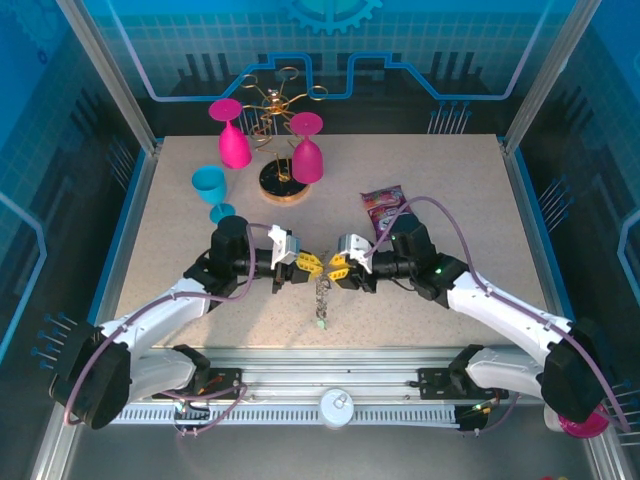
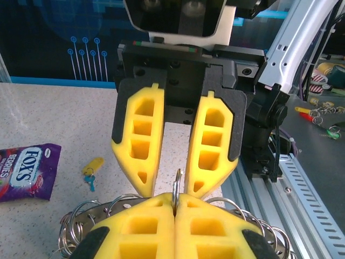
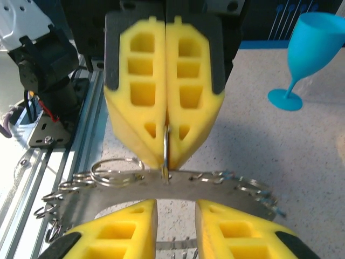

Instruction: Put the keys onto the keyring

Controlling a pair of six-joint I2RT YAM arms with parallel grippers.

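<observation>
We see the left pincer [image 3: 166,161] pressed together on a small wire loop [image 2: 177,179] at the edge of the keyring [image 3: 129,190], whose flat grey hoop hangs under the meeting pincer tips, over the near middle of the tabletop [image 1: 440,200]. The right pincer [image 2: 173,189] faces it tip to tip with its fingers spread, one on each side of that loop and not clamping it. A key with a yellow tag [image 2: 92,166] lies on the tabletop beside a Fox's candy bag [image 2: 24,170], apart from the keyring.
</observation>
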